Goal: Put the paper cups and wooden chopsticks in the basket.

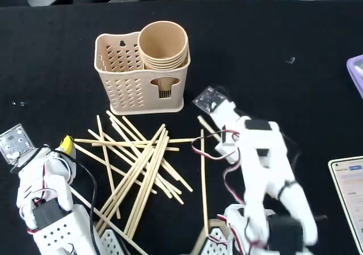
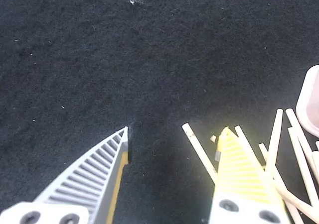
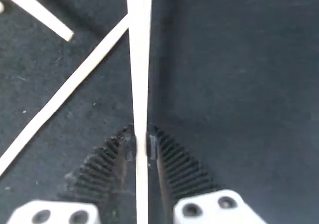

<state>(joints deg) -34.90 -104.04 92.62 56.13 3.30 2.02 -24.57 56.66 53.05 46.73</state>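
As cups (image 1: pixel 163 39) are already in basket (image 1: pixel 122 90), 1 chopstick (image 3: pixel 138 59) is pinched by R gripper (image 3: pixel 141 134) for transfer, w/ L gripper (image 2: pixel 174 132) spread wide, empty.

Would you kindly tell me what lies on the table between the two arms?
A loose pile of wooden chopsticks on the black table, seen in the high view.

Beige perforated basket (image 1: pixel 122 90) stands upright on the black tabletop (image 1: pixel 283 28). A stack of tan paper cups (image 1: pixel 163 42) is nested upright in one of its compartments. Pale wooden chopsticks (image 1: pixel 136 170) lie scattered and crisscrossed just in front of it. One separate chopstick (image 3: pixel 139 59) is pinched in the right tool (image 3: pixel 141 143).
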